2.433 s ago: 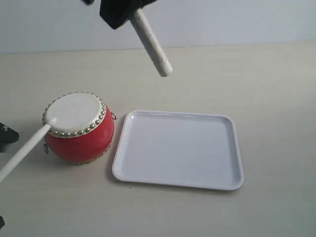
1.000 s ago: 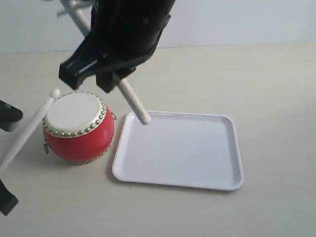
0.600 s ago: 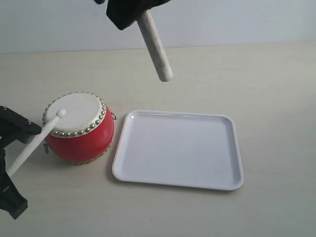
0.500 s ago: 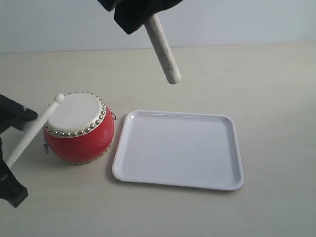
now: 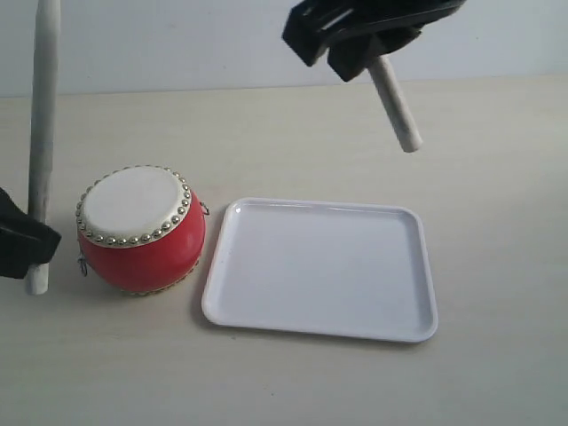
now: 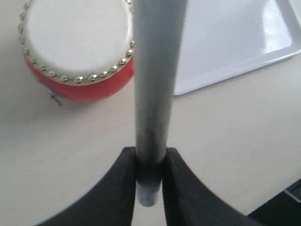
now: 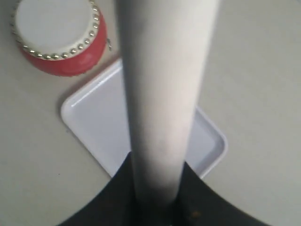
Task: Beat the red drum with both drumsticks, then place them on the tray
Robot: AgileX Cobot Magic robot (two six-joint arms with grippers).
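The red drum (image 5: 140, 227) with its cream skin stands left of the white tray (image 5: 417, 266) on the table. My left gripper (image 5: 25, 244) at the left edge is shut on one drumstick (image 5: 41, 133), which now stands almost upright beside the drum, clear of the skin. In the left wrist view that drumstick (image 6: 153, 75) runs between the black fingers (image 6: 124, 188) with the drum (image 6: 77, 47) behind. My right gripper (image 5: 364, 35) hovers high over the far side of the tray, shut on the other drumstick (image 5: 394, 102), which points down. The right wrist view shows this drumstick (image 7: 162, 94) above the tray (image 7: 101, 129).
The pale tabletop (image 5: 497, 160) stretches around the drum and tray. A light wall (image 5: 177, 44) rises behind. The drum (image 7: 59, 37) lies beyond the tray's corner in the right wrist view.
The left drumstick has swung up from the drum skin to near vertical. The right gripper has moved to the right with its stick, from above the drum side toward the tray's far edge.
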